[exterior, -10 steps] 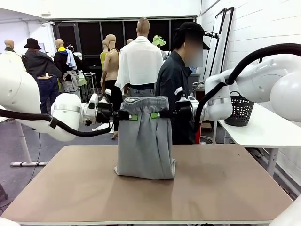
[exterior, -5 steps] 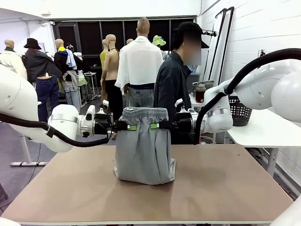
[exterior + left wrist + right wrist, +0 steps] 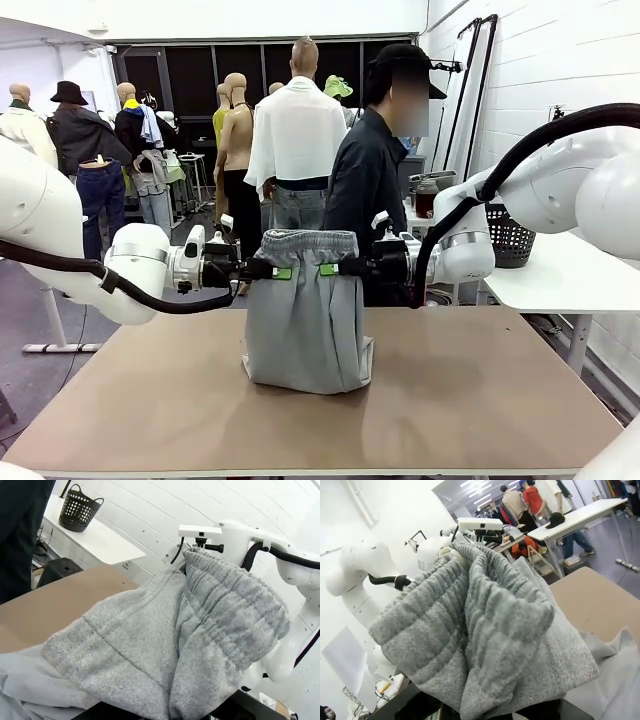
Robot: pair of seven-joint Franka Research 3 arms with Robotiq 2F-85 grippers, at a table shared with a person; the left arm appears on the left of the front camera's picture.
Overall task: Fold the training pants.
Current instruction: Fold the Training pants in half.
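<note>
Lowered since earlier – training pants (image 3: 307, 315), both arms' fingers clamped on waistband, hem seemingly on table (image 3: 480, 400), person (image 3: 368, 190) behind.

— What sort of place is this?
— A robotics lab. Big white robot arm (image 3: 60, 235) at a plain brown tabletop (image 3: 480, 400), white-painted brick wall (image 3: 560, 60), white side table (image 3: 560, 275) with a black mesh basket (image 3: 512, 232).
— Anything else?
— A black metal clothes rack (image 3: 478, 70).
</note>
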